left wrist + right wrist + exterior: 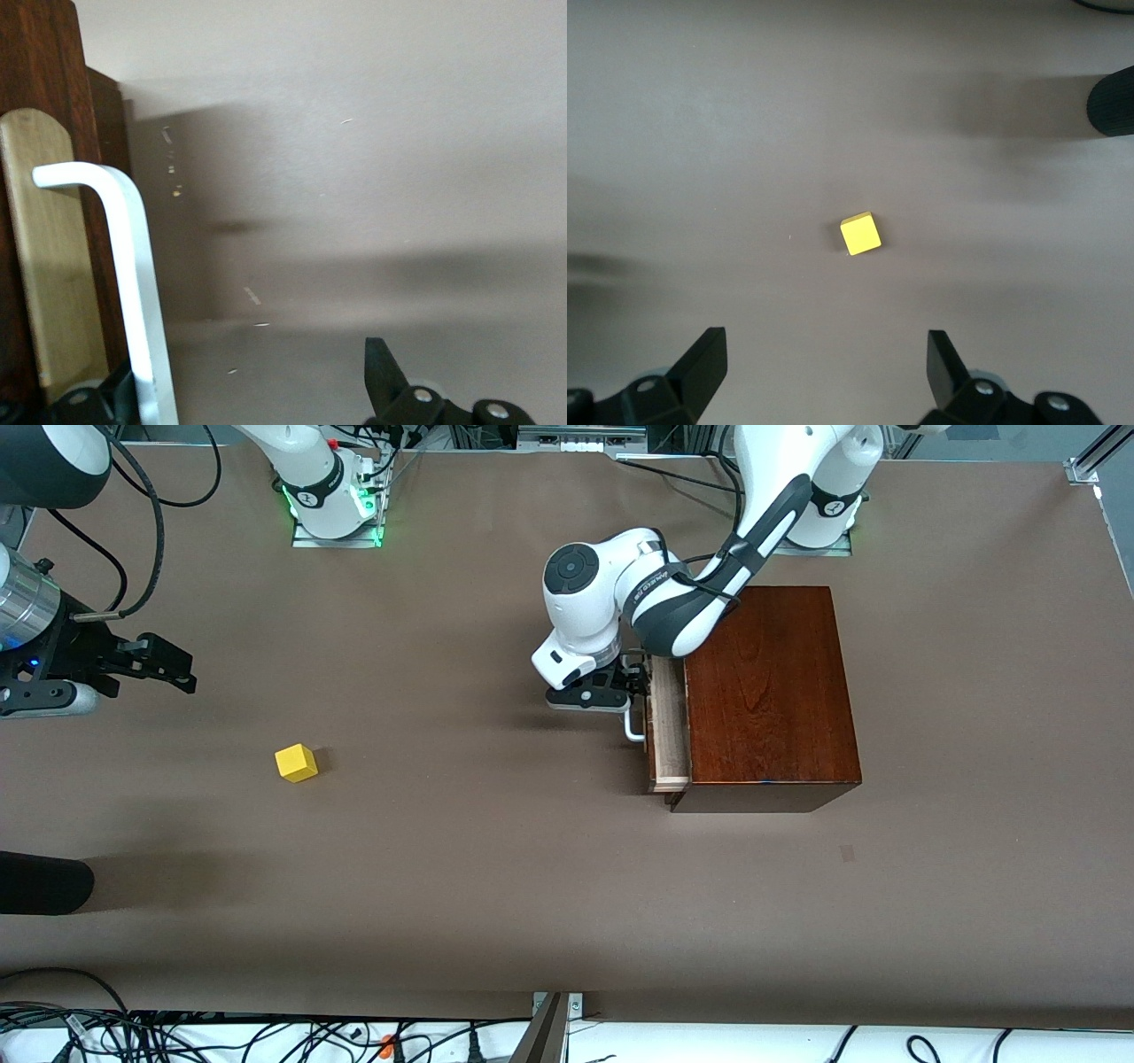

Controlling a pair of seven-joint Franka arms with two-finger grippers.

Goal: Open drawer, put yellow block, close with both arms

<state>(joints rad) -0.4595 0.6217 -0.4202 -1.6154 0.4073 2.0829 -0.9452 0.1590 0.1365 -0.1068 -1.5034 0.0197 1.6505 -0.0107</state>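
- Tabletop [461, 886]: brown, matte, carrying all the items below.
- Wooden box [771, 691]: glossy dark reddish wood, standing toward the left arm's end of the tabletop.
- Drawer [666, 726]: pale wood tray with a dark front, drawn a short way out of the box; its top edge shows as a light strip beside the box.
- Handle [133, 292]: white loop on the drawer front, upright in the left wrist view.
- Left claw [601, 689]: low in front of the drawer, at the handle; fingers [383, 367] apart, with the handle running beside one of them. Whether metal and finger touch cannot be told.
- Yellow block [296, 763]: small cube, resting alone on bare tabletop toward the right arm's end, well apart from the box.
- Right claw [164, 664]: raised above the tabletop near the block, which the right wrist view shows below it; fingers [704, 363] spread wide, holding nothing.
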